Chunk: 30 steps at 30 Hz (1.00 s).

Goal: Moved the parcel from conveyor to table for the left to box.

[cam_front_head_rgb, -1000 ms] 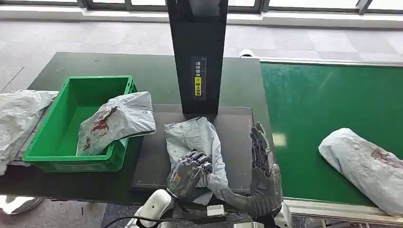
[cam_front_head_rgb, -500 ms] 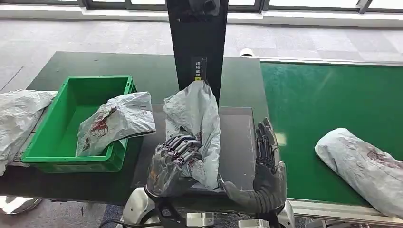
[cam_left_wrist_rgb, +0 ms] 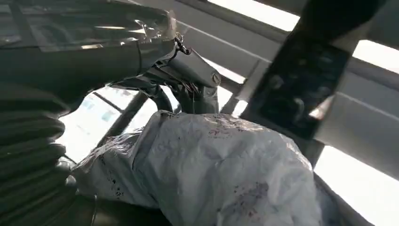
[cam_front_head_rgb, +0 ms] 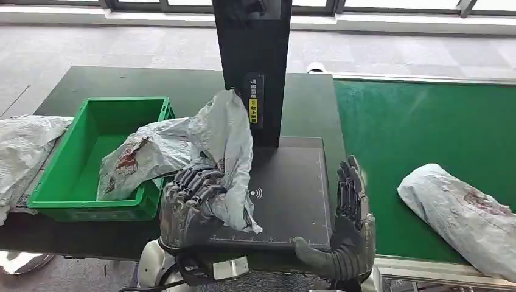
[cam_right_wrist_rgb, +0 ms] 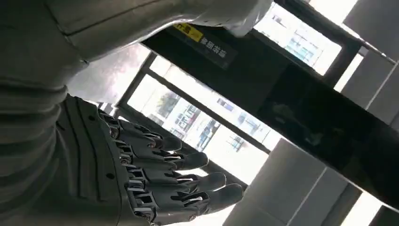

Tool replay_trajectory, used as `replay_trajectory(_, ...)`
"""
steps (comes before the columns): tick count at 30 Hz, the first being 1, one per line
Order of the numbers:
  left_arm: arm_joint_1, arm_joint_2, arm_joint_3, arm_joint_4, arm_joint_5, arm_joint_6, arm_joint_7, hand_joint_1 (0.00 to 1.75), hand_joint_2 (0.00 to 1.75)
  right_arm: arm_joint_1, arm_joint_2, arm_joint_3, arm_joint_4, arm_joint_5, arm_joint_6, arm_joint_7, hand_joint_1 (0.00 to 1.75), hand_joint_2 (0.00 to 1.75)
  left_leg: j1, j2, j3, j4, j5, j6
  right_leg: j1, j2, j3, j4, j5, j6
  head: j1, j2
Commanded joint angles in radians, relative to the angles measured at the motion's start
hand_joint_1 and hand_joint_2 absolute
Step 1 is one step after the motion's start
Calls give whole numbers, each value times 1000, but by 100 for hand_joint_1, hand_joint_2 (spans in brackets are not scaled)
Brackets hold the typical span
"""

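While left hand (cam_front_head_rgb: 188,204) grips, parcel (cam_front_head_rgb: 222,143) upright.

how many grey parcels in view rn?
4. One held up by the left hand: parcel. One in the green bin. One on the conveyor. One at the table's far left edge. More may be hidden.

Head view: even, bright daylight from the windows (cam_front_head_rgb: 377,6) along the far wall. Shadows soft; a pale reflection patch on the green conveyor belt (cam_front_head_rgb: 426,121) near its inner edge. Focus sharp across the bench (cam_front_head_rgb: 122,82), no visible blur.

Left wrist view: strongly backlit. Window panes blown out white, dark post (cam_left_wrist_rgb: 301,80) smeared and out of focus, grey parcel (cam_left_wrist_rgb: 221,169) dim but its wrinkles readable.

Right wrist view: same backlight; fingers (cam_right_wrist_rgb: 188,188) in shade yet crisp, window glare behind them.
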Motion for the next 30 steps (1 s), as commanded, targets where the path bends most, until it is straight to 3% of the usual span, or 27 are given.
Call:
replay_trajectory(1,-242,23,325,221,102,0,85,175,175,44,-42,-37,-27,-46,-46,3,0,175,1,-4,1,-2,2,0,1,-4,3,-2,1,-1,0,0)
replay_trajectory(9,-240,20,329,220,111,0,96,175,175,32,-42,-35,-14,-52,-50,3,0,175,1,-1,2,-2,1,0,1,-1,4,-2,1,-1,0,0)
replay_trajectory(15,-407,105,438,414,268,-134,137,175,175,14,-55,-6,-1,-65,-62,3,0,175,0,0,2,-2,1,-1,0,0,3,-1,1,-1,0,0)
replay_trajectory(19,-504,138,495,493,252,-75,127,175,175,8,-60,18,11,-74,-70,3,0,175,1,-1,2,-2,1,-1,1,-1,2,-1,1,-1,0,0)
replay_trajectory(24,-501,152,540,448,228,-40,163,175,175,-8,-70,30,25,-95,-41,3,0,175,2,2,2,-2,2,-2,2,2,2,-1,2,-2,0,0)
replay_trajectory(30,-535,201,681,498,147,-1,219,175,175,-45,-69,37,63,-97,-3,3,0,175,2,3,2,-1,1,-2,2,3,2,0,2,-2,0,0)
